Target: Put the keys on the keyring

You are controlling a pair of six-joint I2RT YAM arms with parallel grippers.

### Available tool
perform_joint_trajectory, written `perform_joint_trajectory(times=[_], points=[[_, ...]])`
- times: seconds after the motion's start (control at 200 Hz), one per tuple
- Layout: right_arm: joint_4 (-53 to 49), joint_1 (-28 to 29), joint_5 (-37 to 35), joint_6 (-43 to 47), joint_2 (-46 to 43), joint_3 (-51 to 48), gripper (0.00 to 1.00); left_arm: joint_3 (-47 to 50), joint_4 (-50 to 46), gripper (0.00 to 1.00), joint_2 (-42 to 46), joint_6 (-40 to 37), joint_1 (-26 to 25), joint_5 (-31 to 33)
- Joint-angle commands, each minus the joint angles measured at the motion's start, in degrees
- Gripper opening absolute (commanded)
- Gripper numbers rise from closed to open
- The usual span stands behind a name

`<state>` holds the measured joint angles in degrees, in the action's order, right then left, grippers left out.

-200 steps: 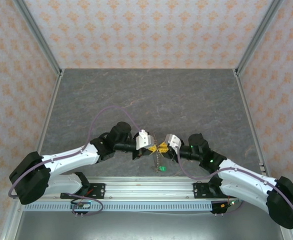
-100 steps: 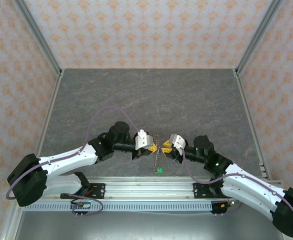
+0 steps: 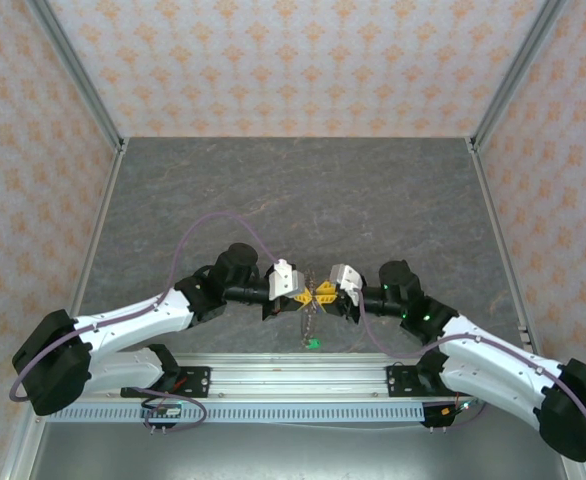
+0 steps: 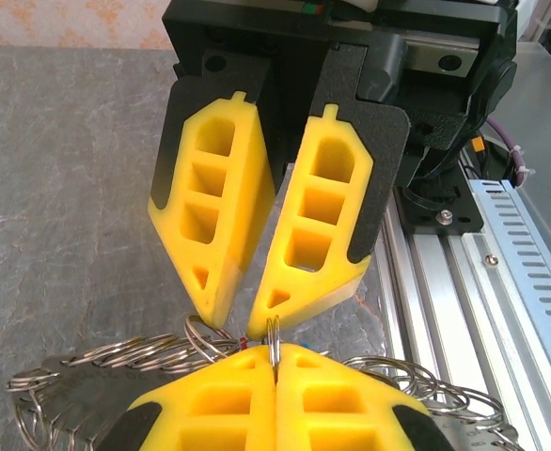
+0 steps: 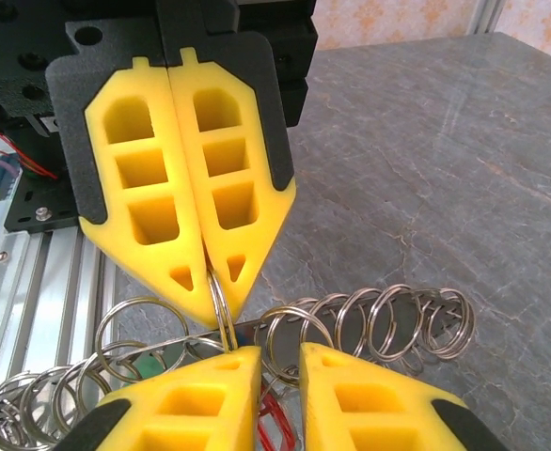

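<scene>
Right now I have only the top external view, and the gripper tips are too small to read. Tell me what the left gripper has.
Observer: The left gripper is shut, pinching one metal ring edge-on between its fingertips.
Operator: Report the right gripper.
Observer: The right gripper has its fingers apart. A red piece sits in the gap, and I cannot tell whether it is gripped.
Operator: Describe the chain.
Observer: It is a chain of linked rings, running off to both sides of the pinched ring.
</scene>
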<state>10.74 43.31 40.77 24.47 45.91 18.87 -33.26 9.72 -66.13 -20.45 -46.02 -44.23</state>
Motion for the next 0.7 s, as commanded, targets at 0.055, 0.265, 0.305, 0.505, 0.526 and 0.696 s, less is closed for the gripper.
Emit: perform_joint_trajectory(times=[0.055, 0.265, 0.305, 0.505, 0.526, 0.696], points=[[2.5, 0.2, -1.9, 1.2, -1.5, 1.6, 0.2, -0.6, 1.8, 0.0, 1.4, -0.2, -0.2, 0.7], [-4.5, 0.2, -8.6, 3.6, -9.7, 0.3, 0.21, 0.0, 1.0, 0.0, 2.6, -0.5, -0.2, 2.4], [-5.3, 0.2, -7.0, 3.5, -10.8, 0.5, 0.2, 0.0, 0.8, 0.0, 2.7, -0.6, -0.2, 2.6], [-3.2, 0.2, 4.0, 0.3, -9.1, 1.7, 0.15, -0.3, 1.1, 0.0, 2.5, -0.5, -0.2, 2.5], [-3.0, 0.2, 4.6, 0.2, -8.6, 1.8, 0.15, -0.3, 1.1, 0.0, 2.6, -0.5, -0.2, 2.5], [-0.2, 0.2, 4.8, 1.0, -5.2, 2.4, 0.16, -0.5, 0.6, 0.0, 3.1, -0.5, -0.2, 2.3]])
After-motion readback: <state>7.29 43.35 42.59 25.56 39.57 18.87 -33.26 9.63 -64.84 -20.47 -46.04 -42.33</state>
